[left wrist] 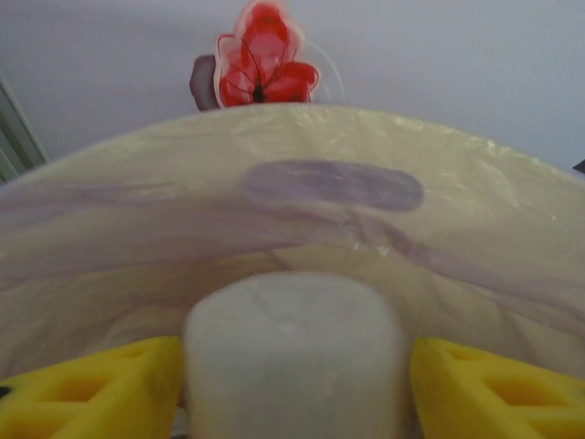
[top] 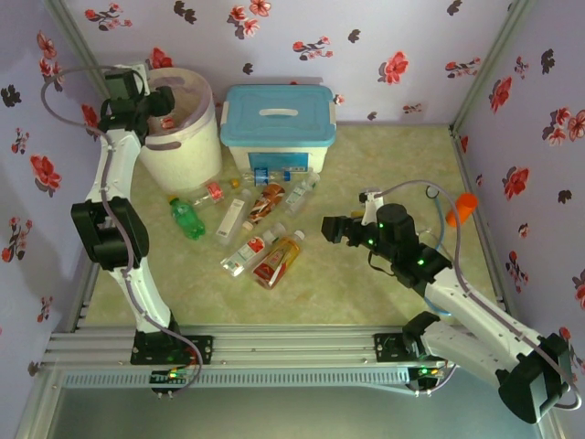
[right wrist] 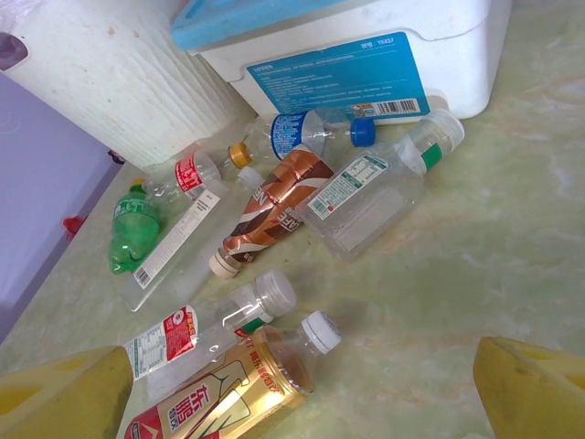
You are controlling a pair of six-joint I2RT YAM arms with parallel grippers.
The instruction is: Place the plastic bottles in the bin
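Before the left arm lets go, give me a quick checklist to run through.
1. Is the left gripper over the bin: ok.
2. Is the bottle between its fingers, above the liner: ok.
3. Is the right gripper open and empty: ok.
4. Is its way to the amber bottle free: ok.
5. Is the table cleared: not ok, the green bottle and others lie there.

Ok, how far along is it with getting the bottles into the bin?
Done: unclear, the bin's contents are hidden. In hand: one bottle sits between the left gripper's fingers over the bin. Left: at least eight bottles lie on the table by the blue-lidded box, the open right gripper hovering beside them.
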